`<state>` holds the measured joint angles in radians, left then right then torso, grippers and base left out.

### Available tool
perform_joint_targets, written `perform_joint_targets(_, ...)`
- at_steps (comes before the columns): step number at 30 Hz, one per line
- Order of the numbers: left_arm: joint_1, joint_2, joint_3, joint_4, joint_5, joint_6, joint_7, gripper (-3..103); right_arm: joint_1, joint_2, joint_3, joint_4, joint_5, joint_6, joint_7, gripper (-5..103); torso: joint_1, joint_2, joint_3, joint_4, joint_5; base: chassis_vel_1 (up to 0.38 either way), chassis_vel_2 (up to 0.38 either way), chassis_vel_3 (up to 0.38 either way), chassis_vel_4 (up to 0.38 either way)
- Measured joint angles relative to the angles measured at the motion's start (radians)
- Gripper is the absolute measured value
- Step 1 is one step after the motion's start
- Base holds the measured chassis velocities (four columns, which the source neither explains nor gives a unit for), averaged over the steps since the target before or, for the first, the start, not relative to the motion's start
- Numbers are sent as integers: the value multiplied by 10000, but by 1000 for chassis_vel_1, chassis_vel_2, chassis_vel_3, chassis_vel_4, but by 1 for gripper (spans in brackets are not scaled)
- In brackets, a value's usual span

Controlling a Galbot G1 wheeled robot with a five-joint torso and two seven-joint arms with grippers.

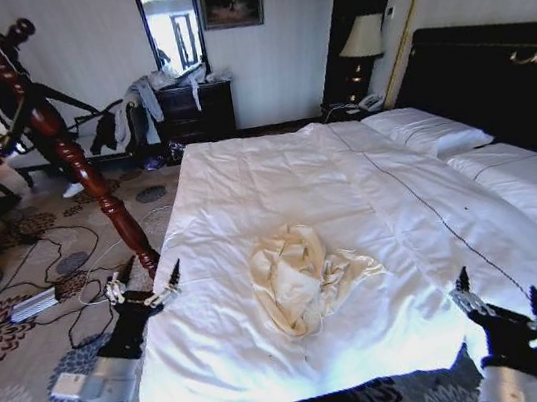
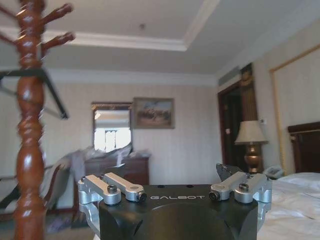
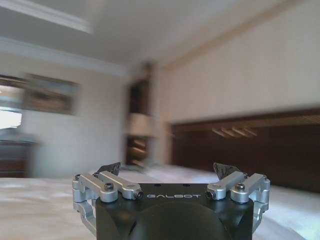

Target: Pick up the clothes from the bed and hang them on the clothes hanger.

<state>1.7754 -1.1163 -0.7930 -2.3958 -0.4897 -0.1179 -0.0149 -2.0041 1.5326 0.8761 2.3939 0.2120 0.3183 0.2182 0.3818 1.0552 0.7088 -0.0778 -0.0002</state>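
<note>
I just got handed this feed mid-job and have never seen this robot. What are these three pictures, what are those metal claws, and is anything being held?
The big picture is from a camera on the robot's head, looking down at the bed. The two claws at its lower corners are the robot's own: the left gripper by the bed's near left corner and the right gripper over its near right edge. The other two pictures come from cameras on each wrist, looking out past the left gripper and the right gripper. Both are open and hold nothing. The clothes, a crumpled cream shirt, lie on the white duvet between them. The clothes hanger hangs on the red-brown coat stand to the left.
</note>
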Motion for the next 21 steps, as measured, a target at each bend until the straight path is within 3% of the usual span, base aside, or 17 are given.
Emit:
perform_joint_targets(1,152,-194,-10,-103,-52,99,-58,100,109,-425,285,-187,77,324,-966,100,0,0,0,-1,2,0,0,0,0)
perform_joint_targets(4,439,-638,-72,-404,-19,165,-63,100,479,-1439,656,-496,764,549,-2288,100,0,0,0,3,7,0,0,0,0)
perform_joint_targets(5,439,-638,-72,-404,-19,165,-63,100,479,-1439,656,-496,764,549,-2288,100,0,0,0,3,7,0,0,0,0)
perform_joint_targets(7,397,-1146,-36,-476,236,151,-63,100,651,-1841,423,-384,2056,-20,-2081,100,0,-1,0,-1,8,0,0,0,0)
perform_joint_targets(9,307,-1638,135,-449,606,143,-32,100,858,-2124,124,-35,3159,-1281,-964,100,0,0,0,2,0,0,0,0,0)
perform_joint_targets(12,251,-1818,168,-371,870,126,-17,100,1048,-2245,79,-25,3197,-1712,-539,100,-1,0,0,-3,3,0,0,0,0)
perform_joint_targets(13,237,-1928,124,-383,926,125,-8,100,1220,-2421,210,-247,2459,-1624,-694,100,0,0,0,-4,3,0,0,0,0)
perform_joint_targets(14,262,-2004,79,-496,660,228,-18,100,1303,-2586,365,-448,1947,-1077,-1391,100,1,-1,1,-4,5,0,0,0,0)
perform_joint_targets(16,284,-2045,67,-568,448,327,-29,100,1333,-2673,417,-516,1819,-814,-1743,100,0,0,0,-4,6,0,0,0,0)
perform_joint_targets(17,351,-2166,62,-631,11,552,-109,100,1413,-2882,492,-696,1623,-249,-2543,100,0,0,0,-1,6,0,0,0,0)
perform_joint_targets(18,371,-2256,63,-541,-29,587,-134,100,1491,-3012,462,-849,1595,-37,-2845,100,0,0,0,0,4,0,0,0,0)
perform_joint_targets(21,381,-2433,54,-127,526,374,-146,100,1708,-3090,135,-1245,1708,77,-2972,100,0,0,0,-1,0,0,0,0,0)
